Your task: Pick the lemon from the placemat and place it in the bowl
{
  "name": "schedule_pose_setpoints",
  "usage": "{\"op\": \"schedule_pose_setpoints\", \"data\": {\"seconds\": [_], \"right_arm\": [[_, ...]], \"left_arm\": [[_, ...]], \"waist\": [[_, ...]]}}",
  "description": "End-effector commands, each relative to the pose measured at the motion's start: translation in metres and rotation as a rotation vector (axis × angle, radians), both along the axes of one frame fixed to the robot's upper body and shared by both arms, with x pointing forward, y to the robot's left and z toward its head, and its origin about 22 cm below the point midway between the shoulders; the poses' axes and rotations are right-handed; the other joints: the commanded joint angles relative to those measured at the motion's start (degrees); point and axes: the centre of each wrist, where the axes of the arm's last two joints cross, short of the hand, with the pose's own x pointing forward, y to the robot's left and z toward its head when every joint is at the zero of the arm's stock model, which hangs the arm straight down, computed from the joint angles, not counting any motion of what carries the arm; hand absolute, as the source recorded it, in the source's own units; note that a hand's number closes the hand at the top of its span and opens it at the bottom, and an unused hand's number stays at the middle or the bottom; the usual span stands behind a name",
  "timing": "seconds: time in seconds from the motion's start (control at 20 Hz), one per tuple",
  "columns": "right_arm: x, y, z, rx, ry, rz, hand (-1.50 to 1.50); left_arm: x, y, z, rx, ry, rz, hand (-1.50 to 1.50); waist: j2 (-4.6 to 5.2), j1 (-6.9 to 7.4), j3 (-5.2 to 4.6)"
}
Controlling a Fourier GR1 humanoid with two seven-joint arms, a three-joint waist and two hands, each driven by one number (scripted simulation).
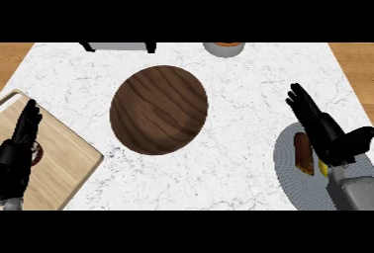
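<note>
White marble counter [241, 163] filled most of the head view, with strips of wooden floor showing at the upper left and upper right corners.

One right hand [321, 129] hung over the right side of the counter, fingers straight and spread toward the far edge, with nothing in its grasp. Directly beneath it lay one grey placemat [294, 180], partly hidden by the forearm. On the mat sat one brown, elongated item [303, 153], which I could not name, and just beside it a small sliver of yellow, the lemon [322, 169], mostly covered by the wrist.

One left hand [22, 141] showed at the left edge, fingers up and relaxed, gripping nothing, over one pale wooden cutting board [62, 158].

Between the two hands, well apart from the mat, rested one dark wooden bowl [159, 109] with nothing in it. Along the far edge stood one grey cup-like vessel [223, 48] and one grey object with black legs [118, 46], both cut off.
</note>
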Motion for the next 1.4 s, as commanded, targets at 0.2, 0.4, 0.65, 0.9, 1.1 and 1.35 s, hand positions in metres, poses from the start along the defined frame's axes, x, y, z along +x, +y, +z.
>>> {"op": "schedule_pose_setpoints", "data": {"seconds": [0.2,0.4,0.65,0.9,1.1,1.35], "right_arm": [[-0.007,-0.073,0.031,-0.149,-0.194,-0.441,1.50],[-0.048,-0.115,-0.014,-0.456,-0.063,-0.681,1.50],[-0.052,-0.106,-0.038,-0.510,-0.133,-0.669,-1.50],[-0.037,-0.115,-0.007,-0.792,0.013,-0.564,-1.50],[-0.037,-0.143,0.027,-1.052,0.252,-0.484,-1.50],[-0.022,-0.129,0.045,-1.115,0.618,-0.236,-1.50]], "left_arm": [[0.005,-0.058,-0.004,-0.168,0.019,-0.359,0.00],[0.004,-0.079,-0.009,-0.276,0.073,-0.489,0.00],[0.032,-0.098,-0.013,-0.284,0.100,-0.581,0.00],[0.035,-0.108,-0.011,-0.275,0.109,-0.602,0.00],[0.026,-0.110,-0.016,-0.278,0.109,-0.604,0.00],[0.034,-0.116,-0.013,-0.273,0.100,-0.624,0.00]], "waist": [[0.53,-5.52,0.80],[0.98,-5.17,0.89],[1.01,-1.52,0.99],[1.00,-0.79,0.87],[0.96,-0.09,0.64],[1.29,1.01,0.68]]}}
